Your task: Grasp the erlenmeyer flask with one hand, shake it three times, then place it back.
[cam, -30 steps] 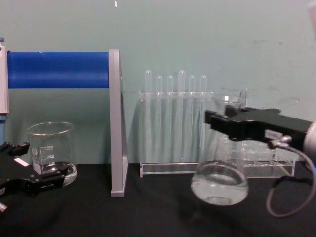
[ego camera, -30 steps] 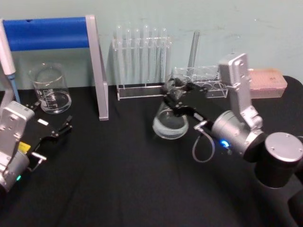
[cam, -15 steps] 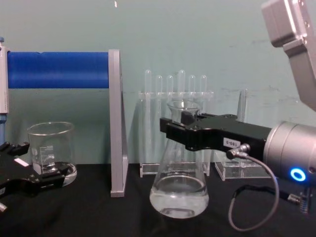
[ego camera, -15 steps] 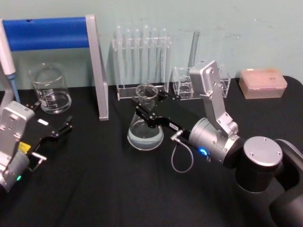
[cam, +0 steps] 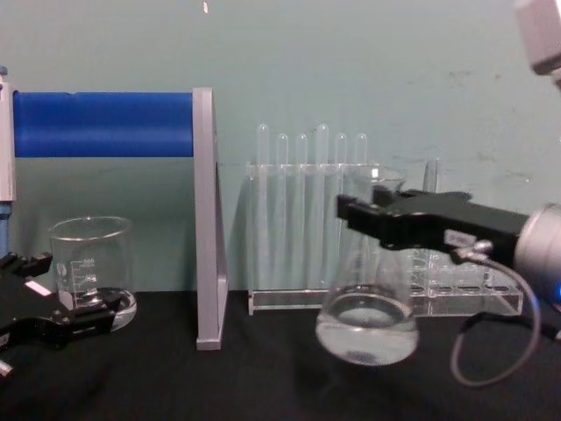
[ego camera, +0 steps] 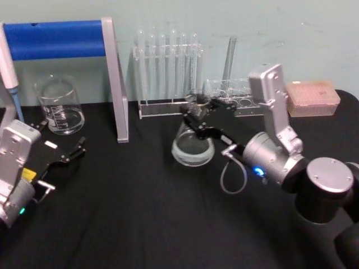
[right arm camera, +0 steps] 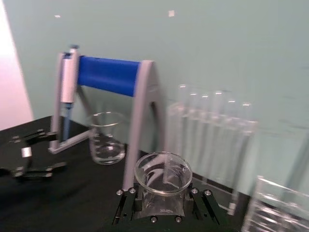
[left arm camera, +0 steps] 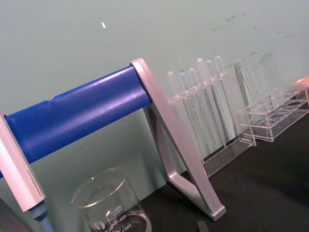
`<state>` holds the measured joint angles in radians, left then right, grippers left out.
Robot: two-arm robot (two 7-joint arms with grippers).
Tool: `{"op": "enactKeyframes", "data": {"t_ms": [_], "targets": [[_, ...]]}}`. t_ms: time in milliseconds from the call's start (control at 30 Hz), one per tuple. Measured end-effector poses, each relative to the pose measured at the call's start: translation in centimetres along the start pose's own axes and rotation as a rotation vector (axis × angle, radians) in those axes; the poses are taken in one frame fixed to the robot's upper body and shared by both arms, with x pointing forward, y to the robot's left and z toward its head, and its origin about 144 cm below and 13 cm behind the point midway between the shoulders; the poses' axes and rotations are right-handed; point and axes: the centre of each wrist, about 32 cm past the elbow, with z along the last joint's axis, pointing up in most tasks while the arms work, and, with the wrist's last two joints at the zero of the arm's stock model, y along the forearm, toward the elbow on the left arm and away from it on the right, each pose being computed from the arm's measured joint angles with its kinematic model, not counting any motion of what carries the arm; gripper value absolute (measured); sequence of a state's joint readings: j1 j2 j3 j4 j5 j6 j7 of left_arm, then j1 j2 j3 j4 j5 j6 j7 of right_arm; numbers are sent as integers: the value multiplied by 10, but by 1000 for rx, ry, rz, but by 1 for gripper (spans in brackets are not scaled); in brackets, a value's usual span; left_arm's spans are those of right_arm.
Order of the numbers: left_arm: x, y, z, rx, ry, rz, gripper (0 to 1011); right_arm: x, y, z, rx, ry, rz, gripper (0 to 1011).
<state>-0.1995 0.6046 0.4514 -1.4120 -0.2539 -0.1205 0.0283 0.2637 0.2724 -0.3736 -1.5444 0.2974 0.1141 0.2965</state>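
Erlenmeyer flask (ego camera: 192, 148) comes first: the right gripper (ego camera: 194, 115) holds it by its thin neck, with the jaws closed tight on the glass, one on each side. It is near the middle of the black desk (ego camera: 140, 224), in front of the test tube rack (ego camera: 162, 103). From the side, in the chest view, the flask hangs a little above the desk and leans a bit. A low pool of clear water sits in its wide bottom. The right wrist view looks down into its round open mouth (right arm camera: 162, 174).

The left gripper (ego camera: 63, 135) is low at the left side of the desk, well apart from the flask. Its jaws are spread wide with nothing between them.

One glass beaker (ego camera: 58, 106) stands at the back left, just past the left gripper. The left wrist view shows white marks on its side. I cannot tell if there is water in it. One stand with a blue bar (ego camera: 56, 38) and grey legs is beside it, and one pipette (ego camera: 8, 61) hangs at its left end. Six test tubes (cam: 323, 202) stand upright in the tall rack. A lower clear rack (ego camera: 227, 88) to the right holds one tall tube (ego camera: 230, 56). The head view takes in one pink box (ego camera: 312, 98) at the far right.
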Motion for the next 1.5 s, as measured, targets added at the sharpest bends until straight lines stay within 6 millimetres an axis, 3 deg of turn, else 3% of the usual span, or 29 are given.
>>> {"op": "enactKeyframes", "data": {"t_ms": [400, 833, 1167, 1500], "targets": [[0, 0, 0, 0, 0, 0, 1001, 33, -22, 4, 18, -4, -165, 449], [0, 0, 0, 0, 0, 0, 1001, 52, -38, 5, 24, -7, -272, 449], [0, 0, 0, 0, 0, 0, 1001, 52, -39, 5, 23, -8, -277, 449], [0, 0, 0, 0, 0, 0, 1001, 33, -22, 5, 16, -2, -166, 449]]}}
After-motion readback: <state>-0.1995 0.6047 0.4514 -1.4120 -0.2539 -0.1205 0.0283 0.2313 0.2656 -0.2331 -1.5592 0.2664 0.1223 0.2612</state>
